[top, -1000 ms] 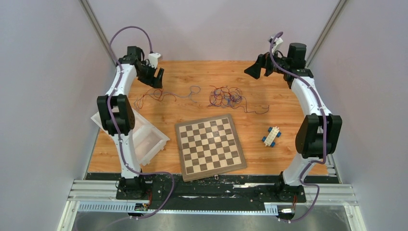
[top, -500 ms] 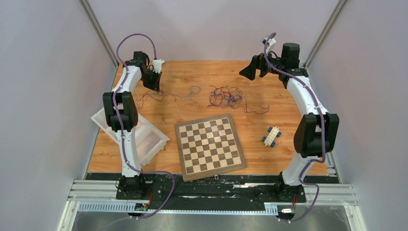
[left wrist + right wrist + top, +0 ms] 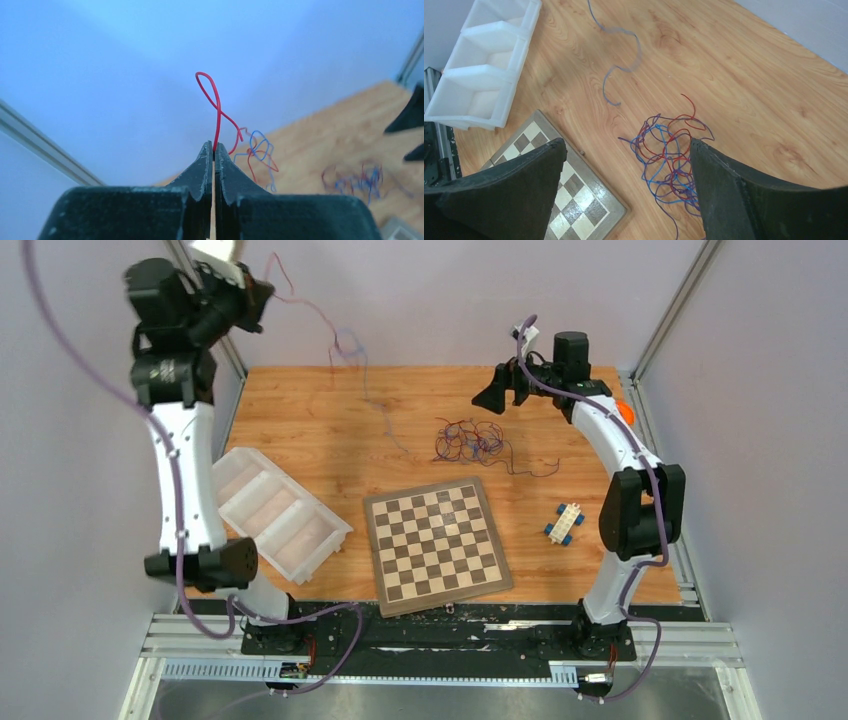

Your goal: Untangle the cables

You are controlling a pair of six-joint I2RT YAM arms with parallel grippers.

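My left gripper is raised high at the back left and is shut on a red cable, which loops up from the closed tips. From it hangs a strand of red and blue cables with a small knot, and its lower end trails over the table. The main tangle of red, blue and purple cables lies on the wood behind the chessboard. My right gripper hovers open above the tangle, its fingers wide apart with nothing between them.
A chessboard lies at the front middle. To its left sits a white compartment tray. A white and blue block toy lies at the right. An orange object sits by the right arm. Walls close in the sides.
My left gripper shut on the red cable at the table's back left and rose high, lifting that strand off the wood. The right gripper drifted a little to the left.
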